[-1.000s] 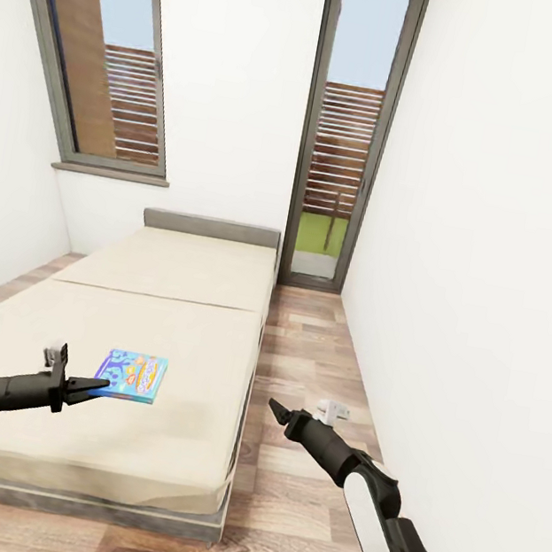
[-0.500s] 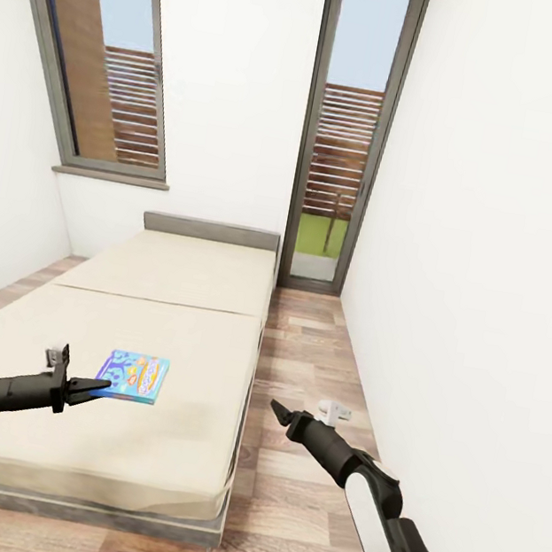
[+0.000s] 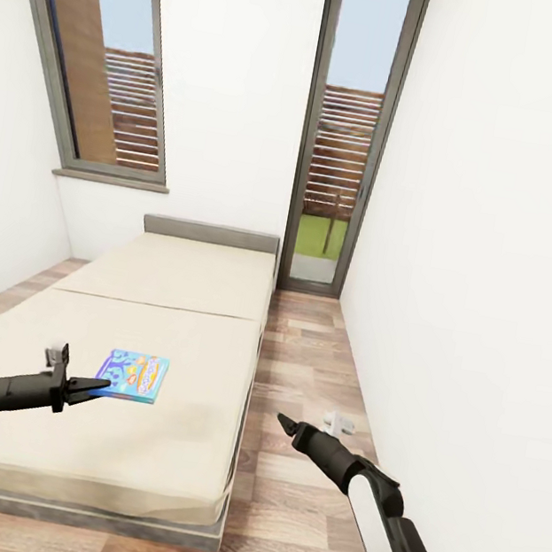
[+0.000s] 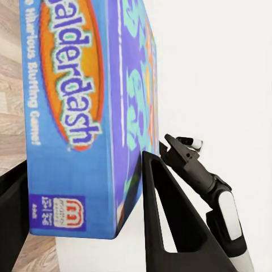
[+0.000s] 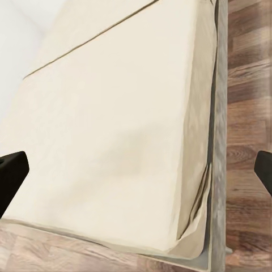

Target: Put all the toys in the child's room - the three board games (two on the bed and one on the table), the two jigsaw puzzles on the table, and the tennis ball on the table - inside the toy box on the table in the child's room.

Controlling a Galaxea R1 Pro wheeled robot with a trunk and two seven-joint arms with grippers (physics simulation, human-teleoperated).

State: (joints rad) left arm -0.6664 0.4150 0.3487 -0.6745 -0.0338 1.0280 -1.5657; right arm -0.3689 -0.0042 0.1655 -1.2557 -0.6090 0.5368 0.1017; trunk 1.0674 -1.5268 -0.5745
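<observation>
The head camera looks forward and down from high up, along a narrow room toward the window point(image 3: 106, 59) and the glass door point(image 3: 343, 144) at the far wall. It sees most of the bed point(image 3: 151, 327), the wooden floor point(image 3: 305, 371) and both arms.

The left wrist camera sits very near the board game point(image 4: 85, 113), looking along its fingers; behind the box it sees the right arm point(image 4: 209, 187) too, which the head view also has.

The right wrist camera looks down on the near corner of the bed point(image 5: 113, 130) and the floor point(image 5: 249, 85) beside it, from moderately near. This corner is shared with the head view.
</observation>
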